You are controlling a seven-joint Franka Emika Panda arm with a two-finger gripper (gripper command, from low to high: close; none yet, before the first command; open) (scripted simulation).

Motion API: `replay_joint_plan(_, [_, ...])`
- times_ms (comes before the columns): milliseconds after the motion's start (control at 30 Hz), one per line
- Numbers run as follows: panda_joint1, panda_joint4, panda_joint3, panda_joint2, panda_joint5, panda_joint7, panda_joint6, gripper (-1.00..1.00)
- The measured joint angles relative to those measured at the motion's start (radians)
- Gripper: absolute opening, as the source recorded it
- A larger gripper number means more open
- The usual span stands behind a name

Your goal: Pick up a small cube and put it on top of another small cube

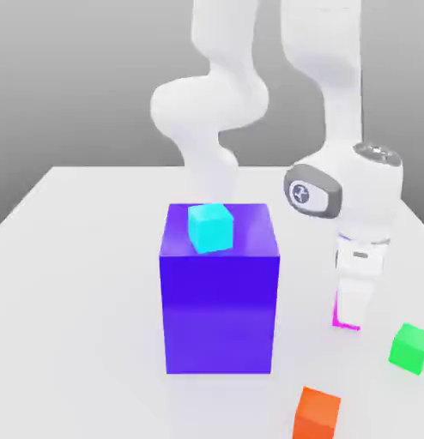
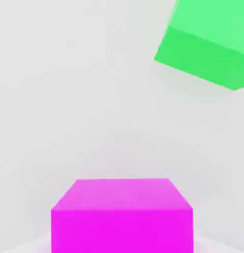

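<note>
The small cube [image 2: 122,217], plain magenta, rests on the white table. In the exterior view my gripper [image 1: 349,317] stands straight down over it at the right. Its white fingers cover most of the small cube [image 1: 337,314], so just a magenta edge shows along the side and bottom. The gripper is shut on this cube, which still sits on the table. Another small cube [image 1: 411,347], bright green, lies on the table a short way toward the exterior view's right of the gripper, apart from it. The green cube [image 2: 208,47] also appears in the hand view, beyond the magenta one.
A big blue-purple block [image 1: 218,291] stands in the middle of the table with a cyan cube [image 1: 210,227] on top of it. An orange cube [image 1: 318,413] lies near the front edge. The white table [image 1: 69,283] stretches off to the exterior view's left.
</note>
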Motion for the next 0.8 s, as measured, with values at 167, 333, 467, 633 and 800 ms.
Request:
replay_joint_plan(167, [0.003,0.061,0.019,-0.079,0.071,-0.085,-0.14,-1.0])
replay_joint_plan(333, [0.005,0.238,0.025,-0.037,0.062,-0.153,-0.275,-1.0])
replay_joint_plan(467, [0.008,0.341,0.023,0.034,0.038,-0.177,-0.308,-1.0])
replay_joint_plan(633, [0.028,0.357,-0.005,0.159,-0.009,-0.147,-0.201,1.0])
replay_joint_plan(800, [0.03,0.358,-0.008,0.17,-0.013,-0.144,-0.191,1.0])
